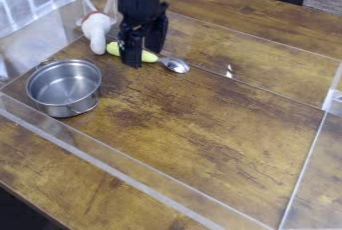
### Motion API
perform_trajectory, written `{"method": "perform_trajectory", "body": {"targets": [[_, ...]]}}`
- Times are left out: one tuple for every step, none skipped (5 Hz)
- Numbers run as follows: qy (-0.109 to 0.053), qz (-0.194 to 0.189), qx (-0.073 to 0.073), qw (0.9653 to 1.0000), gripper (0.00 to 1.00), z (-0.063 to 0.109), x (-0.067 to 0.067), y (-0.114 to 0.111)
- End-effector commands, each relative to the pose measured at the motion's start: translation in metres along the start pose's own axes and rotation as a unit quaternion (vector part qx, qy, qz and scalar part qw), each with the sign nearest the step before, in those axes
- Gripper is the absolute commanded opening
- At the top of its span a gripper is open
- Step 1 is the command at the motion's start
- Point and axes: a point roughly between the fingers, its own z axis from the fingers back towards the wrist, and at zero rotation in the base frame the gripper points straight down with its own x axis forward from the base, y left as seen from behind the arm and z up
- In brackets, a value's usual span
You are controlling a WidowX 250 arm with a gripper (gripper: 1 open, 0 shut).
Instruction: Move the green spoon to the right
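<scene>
The green spoon (159, 61) lies on the wooden table at the upper left, its yellow-green handle mostly covered by my gripper and its shiny metal bowl poking out to the right. My black gripper (140, 54) has come straight down over the handle. Its fingers (131, 53) stand open on either side of the handle, tips close to the tabletop. Whether they touch the spoon I cannot tell.
A round steel bowl (64, 84) sits at the left. A white-and-tan mushroom-like object (96, 32) lies just left of the gripper. Clear plastic walls (134, 179) border the wooden work area, with white bars at the far left.
</scene>
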Motion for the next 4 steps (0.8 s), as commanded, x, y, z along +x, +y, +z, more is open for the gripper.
{"method": "perform_trajectory", "body": {"targets": [[0.004, 0.017, -0.035, 0.9992, 1.00, 0.019, 0.005, -0.012], [0.010, 0.022, -0.032, 0.9992, 1.00, 0.012, 0.009, -0.015], [0.013, 0.027, -0.029, 0.9991, 0.00, 0.006, 0.012, -0.018], [0.018, 0.036, -0.025, 0.9989, 0.00, 0.005, 0.019, -0.023]]}}
